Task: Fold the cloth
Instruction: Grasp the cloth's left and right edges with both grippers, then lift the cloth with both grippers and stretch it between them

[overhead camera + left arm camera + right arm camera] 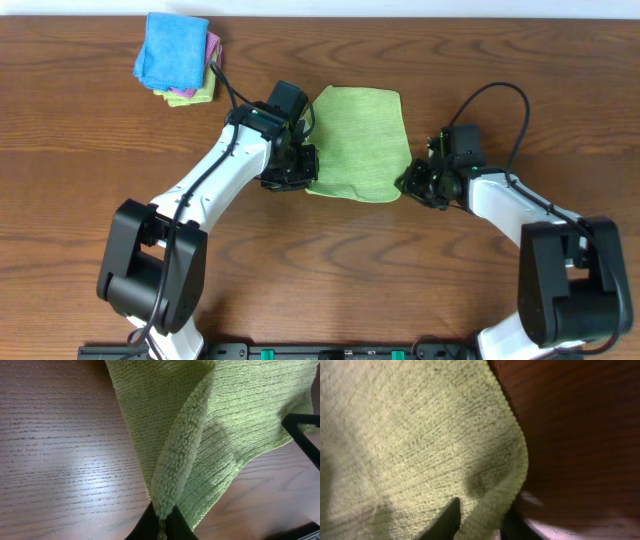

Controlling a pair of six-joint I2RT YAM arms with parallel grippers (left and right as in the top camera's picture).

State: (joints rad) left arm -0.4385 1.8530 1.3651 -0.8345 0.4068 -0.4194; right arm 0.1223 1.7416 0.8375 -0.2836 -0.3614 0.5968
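The lime-green cloth (358,140) lies on the wooden table at the centre, between my two arms. My left gripper (297,172) is shut on the cloth's near-left corner; in the left wrist view the cloth (200,425) rises in a pinched ridge from the closed fingers (161,522). My right gripper (412,184) is closing on the near-right corner; in the right wrist view the cloth (410,445) fills the frame and its hem passes between the fingers (480,527). The white tag is not in view.
A stack of folded cloths, bright blue (175,52) on top with pink and yellow-green edges beneath, sits at the back left. Bare wood table (100,150) lies around the cloth.
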